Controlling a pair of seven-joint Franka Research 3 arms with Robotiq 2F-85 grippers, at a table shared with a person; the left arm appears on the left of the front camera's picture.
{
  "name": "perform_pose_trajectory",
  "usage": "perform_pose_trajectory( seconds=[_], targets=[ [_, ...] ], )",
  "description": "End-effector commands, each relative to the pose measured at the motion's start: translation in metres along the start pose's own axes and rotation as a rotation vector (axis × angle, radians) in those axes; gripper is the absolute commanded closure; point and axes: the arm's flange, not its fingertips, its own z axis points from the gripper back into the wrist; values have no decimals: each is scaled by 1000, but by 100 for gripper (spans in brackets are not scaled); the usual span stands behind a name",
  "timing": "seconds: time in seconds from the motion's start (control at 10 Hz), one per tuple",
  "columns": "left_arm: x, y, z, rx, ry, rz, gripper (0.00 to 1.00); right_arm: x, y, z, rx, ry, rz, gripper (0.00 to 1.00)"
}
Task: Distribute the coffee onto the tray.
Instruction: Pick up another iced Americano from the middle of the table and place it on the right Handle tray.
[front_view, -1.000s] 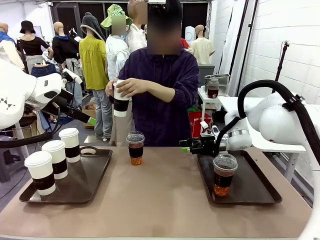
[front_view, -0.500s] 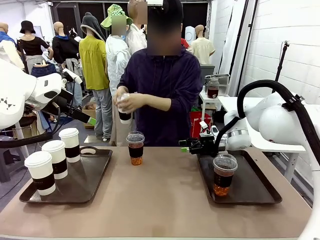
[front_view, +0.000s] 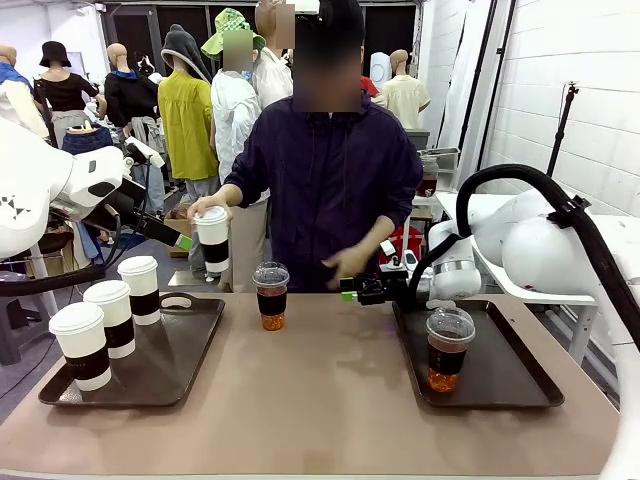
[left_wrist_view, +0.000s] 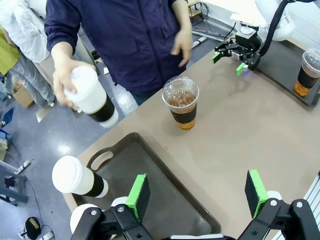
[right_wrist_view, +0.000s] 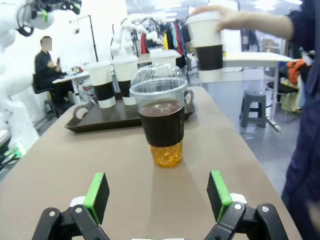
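On the desk (front_view: 330, 400), the dome-lidded iced coffee cup (right_wrist_view: 162, 117) stands ahead of our right pincer (right_wrist_view: 157, 195), which gapes wide and empty. We judge we are reaching for it: next, the pads (right_wrist_view: 98, 194) must flank its sleeve (right_wrist_view: 161, 134), then close.

Four white paper cups (front_view: 110, 318) with dark sleeves are being counted: three are being carried on the left tray (front_view: 175, 365), and the fourth paper cup (front_view: 212, 240) is being held up by the person's hand (front_view: 205, 208) at the far left. Two clear dome-lidded iced coffees are being counted: the middle iced coffee (front_view: 270, 296) is being borne by the table (front_view: 330, 400), the right iced coffee (front_view: 449, 350) by the right tray (front_view: 510, 365). Two dark trays are being counted, one at each side.
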Motion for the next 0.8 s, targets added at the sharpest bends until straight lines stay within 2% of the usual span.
perform_pose_trajectory(
  seconds=[0.0,0.4,0.6,0.7],
  targets=[
    [-1,1,1,-7,-1,4,0,1,-17,-23,-13,2,-22,0],
    [-1,1,1,-7,-1,4,0,2,-20,-53,6,-5,-30,0],
    [-1,1,1,-7,-1,4,0,3,-17,-48,19,-3,-44,0],
    [-1,1,1,-7,-1,4,0,1,-8,-49,28,5,-7,0]
  ],
)
